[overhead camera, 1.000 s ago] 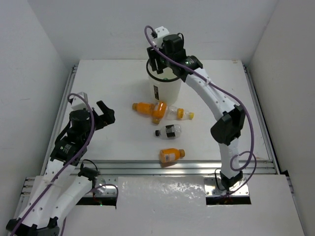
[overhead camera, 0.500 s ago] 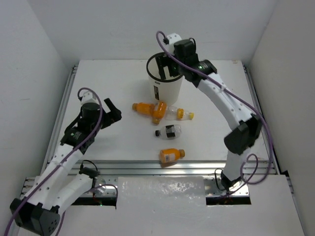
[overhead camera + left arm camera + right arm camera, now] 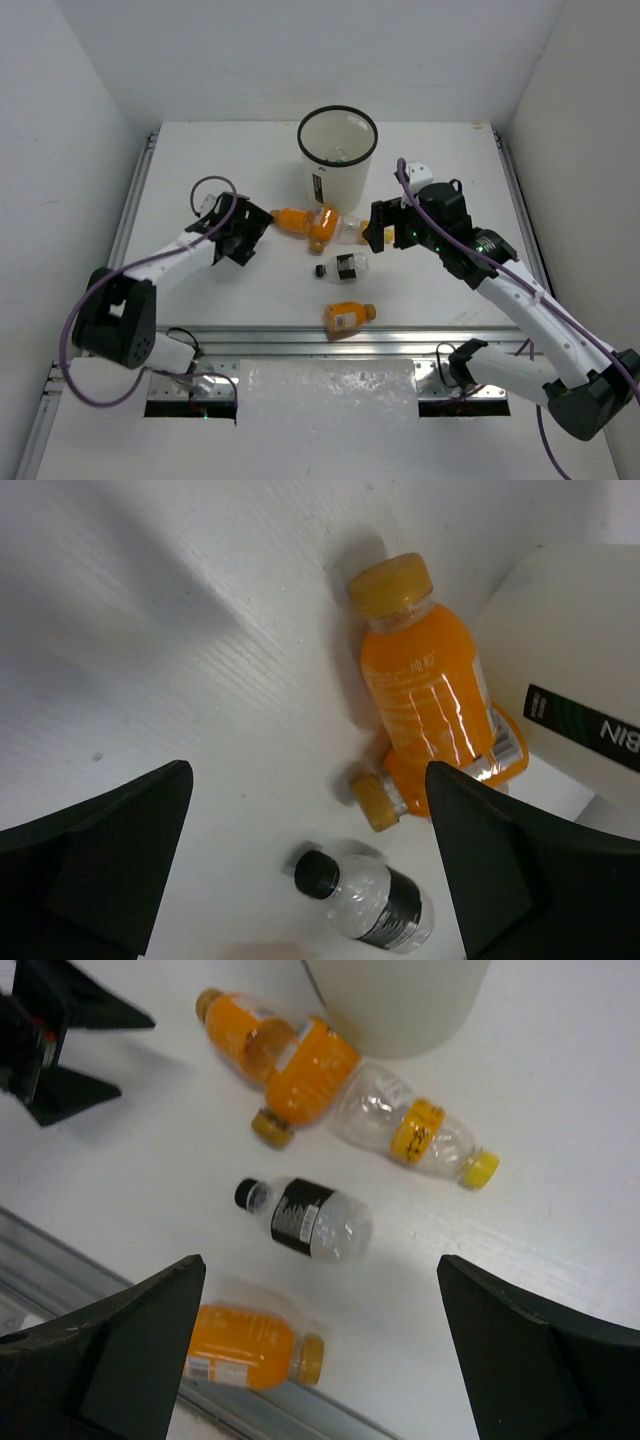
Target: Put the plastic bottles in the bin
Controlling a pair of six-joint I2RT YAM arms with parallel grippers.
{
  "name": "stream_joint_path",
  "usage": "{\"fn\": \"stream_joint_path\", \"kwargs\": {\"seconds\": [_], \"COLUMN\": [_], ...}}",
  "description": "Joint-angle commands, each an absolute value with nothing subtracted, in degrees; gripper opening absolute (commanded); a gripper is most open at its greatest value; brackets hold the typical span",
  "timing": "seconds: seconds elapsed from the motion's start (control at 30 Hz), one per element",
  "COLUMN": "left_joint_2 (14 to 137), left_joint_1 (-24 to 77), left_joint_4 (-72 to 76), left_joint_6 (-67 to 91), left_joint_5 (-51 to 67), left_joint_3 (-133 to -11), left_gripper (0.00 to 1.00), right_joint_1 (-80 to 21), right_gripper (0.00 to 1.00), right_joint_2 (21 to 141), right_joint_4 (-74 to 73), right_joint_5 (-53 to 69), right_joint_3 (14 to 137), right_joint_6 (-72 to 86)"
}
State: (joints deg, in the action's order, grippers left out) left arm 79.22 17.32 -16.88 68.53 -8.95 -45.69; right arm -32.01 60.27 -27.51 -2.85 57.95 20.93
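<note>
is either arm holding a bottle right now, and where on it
Nothing is held. The left tool and the right tool are both open and empty; the plastic bottles lie loose below them.

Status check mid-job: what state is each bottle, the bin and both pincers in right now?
Bin: upright, open, green item inside.
Left orange bottle: lying, capped, outside the bin.
Second orange bottle: lying, capped, touching the first.
Yellow-capped clear bottle: lying, capped.
Black-capped clear bottle: lying, capped.
Front orange bottle: lying, capped.
Left pincer: open, empty.
Right pincer: open, empty.
</note>
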Motion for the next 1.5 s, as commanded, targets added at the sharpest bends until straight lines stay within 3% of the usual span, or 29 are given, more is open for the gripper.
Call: {"fn": "stream_joint_path", "kwargs": {"seconds": [0.0,0.2,0.6,0.67,0.7,0.77,0.8,0.87,0.9,1.0,1.13,1.23,1.4,1.47], "left_joint_2": [85.0,95.5,106.7,108.3,108.8,109.2,107.6,103.8,99.2,89.6,79.8,79.4,89.8,97.1], "left_joint_1": [18.0,18.5,19.2,19.0,18.9,18.7,18.5,18.0,17.9,17.8,22.7,25.4,28.1,28.5], "left_joint_4": [-10.5,-9.5,-7.3,-6.8,-7.0,-7.5,-7.8,-7.1,-7.0,-7.4,-5.1,-1.2,-3.7,-7.4], "left_joint_6": [77.1,77.4,78.6,77.6,77.4,77.0,77.0,77.3,77.2,73.8,57.0,43.6,29.9,25.7], "left_joint_5": [-7.0,-6.5,-1.1,-0.4,-0.4,-0.3,-0.5,-4.3,-6.0,-12.6,-21.6,-20.5,-16.3,-15.0], "left_joint_3": [-52.5,-60.5,-64.0,-64.5,-65.4,-65.2,-64.7,-60.7,-59.5,-57.5,-63.1,-69.5,-85.8,-99.1], "left_gripper": [1.0,1.0,0.96,0.84,0.72,0.65,0.51,0.39,0.26,0.11,0.07,0.07,0.07,0.1], "right_joint_1": [-32.1,-32.1,-32.1,-32.1,-32.1,-32.1,-32.1,-32.1,-32.1,-32.1,-32.2,-32.1,-32.0,-32.0], "right_gripper": [0.99,0.99,0.99,0.99,0.99,0.99,0.99,0.99,0.99,0.99,0.99,0.99,0.99,0.99], "right_joint_2": [57.7,55.4,57.6,57.5,57.3,56.8,56.6,55.9,55.6,53.8,51.6,49.5,46.3,46.7], "right_joint_4": [-24.3,-23.7,-22.7,-22.8,-23.0,-23.2,-23.6,-24.0,-24.3,-24.5,-24.4,-24.2,-24.3,-26.4], "right_joint_5": [-0.5,1.0,1.6,1.6,1.5,1.3,1.1,0.9,0.7,0.2,-3.1,-5.2,-10.1,-12.0], "right_joint_3": [54.1,49.6,49.2,49.2,49.2,49.2,49.2,49.0,49.0,48.4,46.1,43.9,42.1,42.6], "right_joint_6": [22.9,22.4,21.7,21.6,21.7,21.7,21.5,21.2,21.1,21.0,23.0,25.3,28.8,28.9]}}
